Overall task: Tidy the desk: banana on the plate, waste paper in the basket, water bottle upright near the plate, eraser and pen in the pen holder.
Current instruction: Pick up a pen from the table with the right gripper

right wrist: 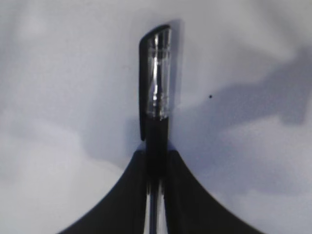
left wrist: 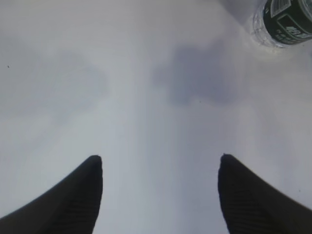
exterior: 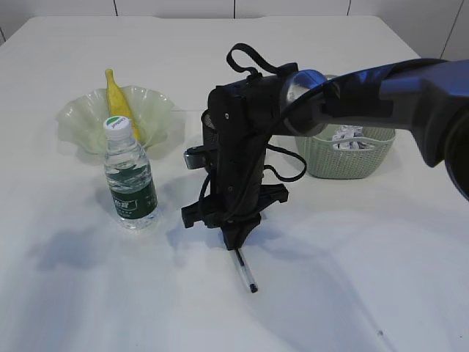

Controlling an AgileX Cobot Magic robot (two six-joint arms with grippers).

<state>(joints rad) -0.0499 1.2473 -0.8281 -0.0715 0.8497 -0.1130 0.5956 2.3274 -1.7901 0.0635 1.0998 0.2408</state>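
Note:
My right gripper [exterior: 236, 238] reaches to the table's middle and is shut on a black pen [exterior: 246, 275], which lies flat on the table. In the right wrist view the jaws [right wrist: 157, 155] clamp the pen [right wrist: 158, 73] at its barrel. The water bottle [exterior: 130, 180] stands upright in front of the green plate [exterior: 80, 121], which holds the banana [exterior: 117, 99]. My left gripper [left wrist: 160, 161] is open and empty over bare table, with the bottle's base [left wrist: 285, 22] at the top right. A dark pen holder [exterior: 208, 121] is mostly hidden behind the right arm. I cannot see the eraser.
A pale green basket [exterior: 344, 163] with crumpled waste paper [exterior: 350, 136] stands at the right behind the arm. The right arm's dark body and cables block the table's centre. The left arm does not show in the exterior view.

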